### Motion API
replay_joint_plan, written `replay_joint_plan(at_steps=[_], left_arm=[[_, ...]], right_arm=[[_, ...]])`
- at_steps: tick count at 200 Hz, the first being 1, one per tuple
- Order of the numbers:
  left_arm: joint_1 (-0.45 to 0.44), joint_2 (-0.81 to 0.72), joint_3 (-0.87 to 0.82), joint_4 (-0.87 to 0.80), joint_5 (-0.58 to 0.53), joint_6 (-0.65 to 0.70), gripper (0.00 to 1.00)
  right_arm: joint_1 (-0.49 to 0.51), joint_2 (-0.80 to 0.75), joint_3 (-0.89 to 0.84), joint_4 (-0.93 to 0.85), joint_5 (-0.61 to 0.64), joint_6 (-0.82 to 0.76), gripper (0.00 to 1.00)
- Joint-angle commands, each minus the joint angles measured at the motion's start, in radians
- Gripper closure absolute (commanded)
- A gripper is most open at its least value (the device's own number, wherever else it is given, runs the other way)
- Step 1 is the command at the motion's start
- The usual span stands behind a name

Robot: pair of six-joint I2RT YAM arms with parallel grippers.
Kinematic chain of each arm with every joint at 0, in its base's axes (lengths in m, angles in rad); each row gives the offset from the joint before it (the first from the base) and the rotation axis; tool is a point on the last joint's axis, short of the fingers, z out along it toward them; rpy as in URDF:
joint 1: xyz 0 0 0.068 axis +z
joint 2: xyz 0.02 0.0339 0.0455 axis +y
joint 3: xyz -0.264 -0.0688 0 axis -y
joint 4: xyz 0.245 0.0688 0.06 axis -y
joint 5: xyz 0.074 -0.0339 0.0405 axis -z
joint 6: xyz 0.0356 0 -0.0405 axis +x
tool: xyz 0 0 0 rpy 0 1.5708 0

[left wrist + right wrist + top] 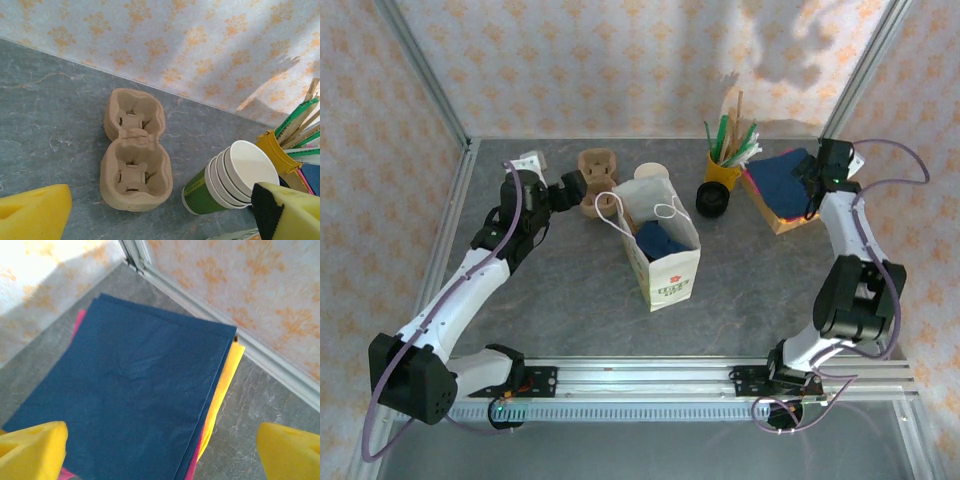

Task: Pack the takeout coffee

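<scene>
Left gripper (157,212) spread wide, pinching nothing, held high to the left of a cardboard cup carrier (134,150), with a stack of lidless cups (235,175) off to its right. Right gripper (160,452) also spread, empty, over blue napkins (135,380). Lidded coffee cup hidden, probably down inside the paper bag (665,265) between both grippers. Likely next: lower the right gripper to the napkins, close on one, keep the left still.

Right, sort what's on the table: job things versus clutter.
Likely for packing: paper bag, cardboard cup carrier, napkin stack.
Just lying about: stacked lidless cups, black lids, yellow stirrer pot.
</scene>
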Motion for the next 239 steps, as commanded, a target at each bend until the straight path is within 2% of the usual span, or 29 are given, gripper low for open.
replay_joint_plan(at_steps=[1,66,133,191,239], left_arm=[[0.007,0.002,0.027,-0.025,-0.023,0.021,0.06],[0.008,0.005,0.034,-0.032,-0.035,0.024,0.06],[0.008,0.016,0.036,-0.031,-0.034,0.024,0.06],[0.008,-0.002,0.016,-0.037,-0.05,0.032,0.06],[0.008,-0.023,0.0,-0.039,-0.062,0.036,0.05]], right_arm=[[-0.002,0.09,0.065,0.009,-0.036,0.006,0.04],[-0.004,0.242,0.164,0.003,-0.105,-0.005,0.04],[-0.002,0.407,0.364,-0.11,-0.127,0.019,0.06],[-0.001,0.479,0.43,-0.156,-0.105,0.007,0.06],[0.008,0.562,0.506,-0.236,-0.162,-0.019,0.09]])
